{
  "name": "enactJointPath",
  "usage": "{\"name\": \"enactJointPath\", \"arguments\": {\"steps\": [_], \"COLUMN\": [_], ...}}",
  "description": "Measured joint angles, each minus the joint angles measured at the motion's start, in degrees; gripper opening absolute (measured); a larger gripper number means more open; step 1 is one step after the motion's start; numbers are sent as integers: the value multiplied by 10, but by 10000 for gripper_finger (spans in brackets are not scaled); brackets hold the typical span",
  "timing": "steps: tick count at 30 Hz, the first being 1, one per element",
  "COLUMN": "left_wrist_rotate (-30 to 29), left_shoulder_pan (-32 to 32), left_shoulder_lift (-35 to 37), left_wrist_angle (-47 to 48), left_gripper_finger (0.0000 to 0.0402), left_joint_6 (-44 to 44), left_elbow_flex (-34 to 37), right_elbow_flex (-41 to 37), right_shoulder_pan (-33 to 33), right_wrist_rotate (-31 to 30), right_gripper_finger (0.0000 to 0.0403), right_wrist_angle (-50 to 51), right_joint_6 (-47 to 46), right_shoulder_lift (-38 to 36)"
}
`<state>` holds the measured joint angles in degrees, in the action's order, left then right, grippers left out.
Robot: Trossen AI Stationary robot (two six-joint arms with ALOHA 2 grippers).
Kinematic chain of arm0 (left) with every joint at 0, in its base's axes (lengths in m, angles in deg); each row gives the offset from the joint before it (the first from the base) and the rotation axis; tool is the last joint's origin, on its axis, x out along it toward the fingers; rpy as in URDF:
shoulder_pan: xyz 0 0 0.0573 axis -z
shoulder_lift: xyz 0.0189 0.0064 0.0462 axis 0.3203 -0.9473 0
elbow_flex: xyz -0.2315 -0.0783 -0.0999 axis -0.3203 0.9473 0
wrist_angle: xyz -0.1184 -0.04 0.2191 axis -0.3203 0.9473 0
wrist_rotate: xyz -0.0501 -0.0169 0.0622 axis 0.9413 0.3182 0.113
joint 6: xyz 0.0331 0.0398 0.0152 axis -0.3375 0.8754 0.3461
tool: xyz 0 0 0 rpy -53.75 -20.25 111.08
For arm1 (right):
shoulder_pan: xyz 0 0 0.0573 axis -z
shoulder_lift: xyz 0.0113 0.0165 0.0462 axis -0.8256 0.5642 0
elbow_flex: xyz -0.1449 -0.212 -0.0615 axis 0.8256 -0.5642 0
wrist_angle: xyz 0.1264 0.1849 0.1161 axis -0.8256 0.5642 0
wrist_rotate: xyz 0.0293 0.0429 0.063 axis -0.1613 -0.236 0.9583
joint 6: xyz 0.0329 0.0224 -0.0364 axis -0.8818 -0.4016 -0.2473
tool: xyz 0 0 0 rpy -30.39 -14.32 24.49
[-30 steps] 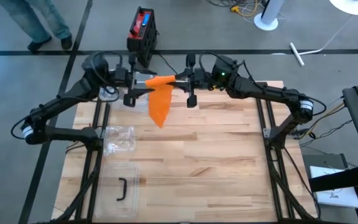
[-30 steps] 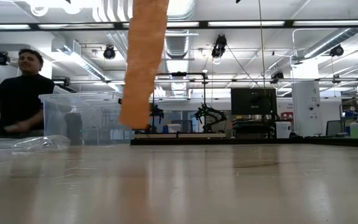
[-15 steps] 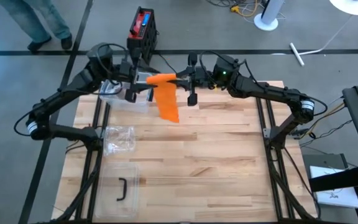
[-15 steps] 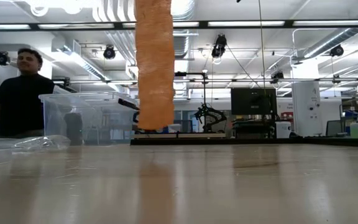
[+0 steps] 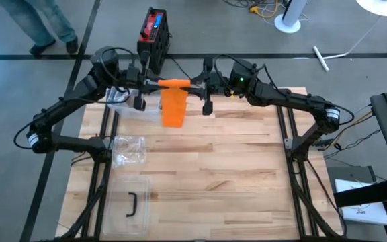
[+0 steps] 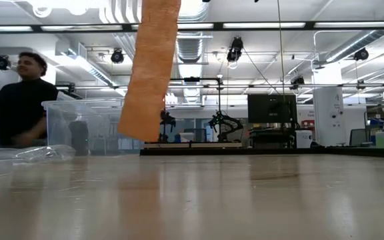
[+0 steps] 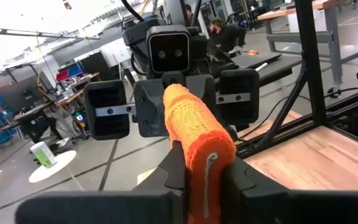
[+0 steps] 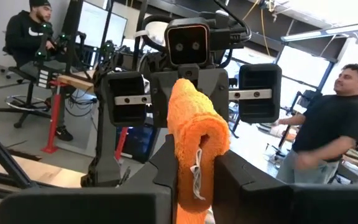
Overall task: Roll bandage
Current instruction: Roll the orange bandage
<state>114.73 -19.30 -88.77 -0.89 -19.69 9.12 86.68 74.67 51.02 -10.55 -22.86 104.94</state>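
Two claws, left claw (image 5: 154, 83), right claw (image 5: 192, 83), pinching bandage (image 5: 173, 101) ends, tail hanging.

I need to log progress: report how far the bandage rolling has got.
Done: part of the orange bandage is wound into a roll. In hand: the left gripper and right gripper each clamp an end of that roll, held above the table. Left: a loose tail hangs unrolled, clear of the tabletop.

Orange bandage (image 5: 174, 101) rolled at top (loose tail hanging) above the table's far edge.
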Motion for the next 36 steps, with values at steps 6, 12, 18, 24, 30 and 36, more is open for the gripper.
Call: {"name": "enactJointPath", "arguments": {"steps": [6, 12, 18, 24, 30, 36], "left_wrist_rotate": [-31, -41, -62, -65, -65, -57], "left_shoulder_pan": [0, -1, -1, 3, 11, 12], "left_shoulder_lift": [4, 5, -3, -11, -18, -13], "left_wrist_angle": [3, -2, -10, -36, -48, -42], "left_gripper_finger": [40, 39, 37, 41, 41, 42], "left_joint_6": [3, 7, 7, -4, -4, -1], "left_elbow_flex": [0, 0, 0, 1, 1, 1], "right_elbow_flex": [0, 0, 0, 0, 0, 0], "right_shoulder_pan": [0, -14, -28, -28, -28, -29], "right_wrist_rotate": [-2, -46, -117, -147, -174, -175], "right_gripper_finger": [117, 205, 247, 224, 170, 41], "right_wrist_angle": [19, 8, -22, -36, -31, -17], "right_joint_6": [8, 52, 78, 65, 65, 73], "right_shoulder_lift": [-4, -11, -4, -4, -4, -5]}}
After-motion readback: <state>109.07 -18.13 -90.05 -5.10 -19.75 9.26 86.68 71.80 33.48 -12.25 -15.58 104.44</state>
